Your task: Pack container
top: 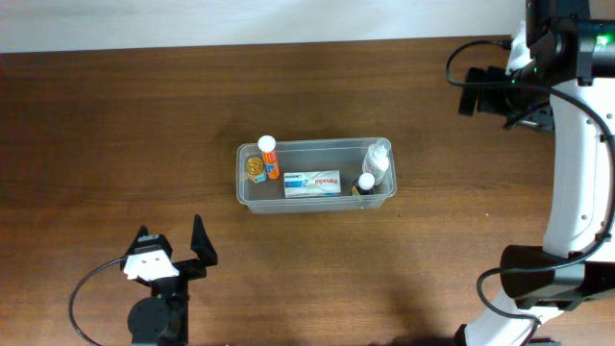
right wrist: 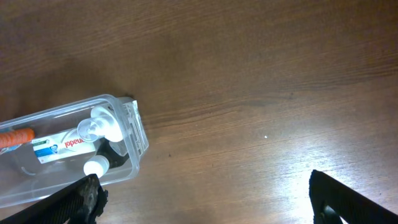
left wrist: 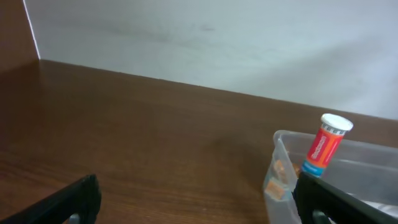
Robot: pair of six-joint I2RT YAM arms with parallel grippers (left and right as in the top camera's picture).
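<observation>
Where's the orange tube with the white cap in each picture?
Overhead: the orange tube is near the middle, at the left end of the container.
Left wrist: the orange tube is lower right, leaning inside the container.
Right wrist: only a bit of the orange tube shows, at the left edge.
Shared landmark: the clear container.

Right arm [top: 577, 173] shows long white shells between black joints, a green light [top: 603, 40] up top, black cables [top: 450, 67] looping off. Left arm [top: 159, 309] is all black bar a white block [top: 146, 261] by its black jaws, cable [top: 75, 303] curling away.
</observation>
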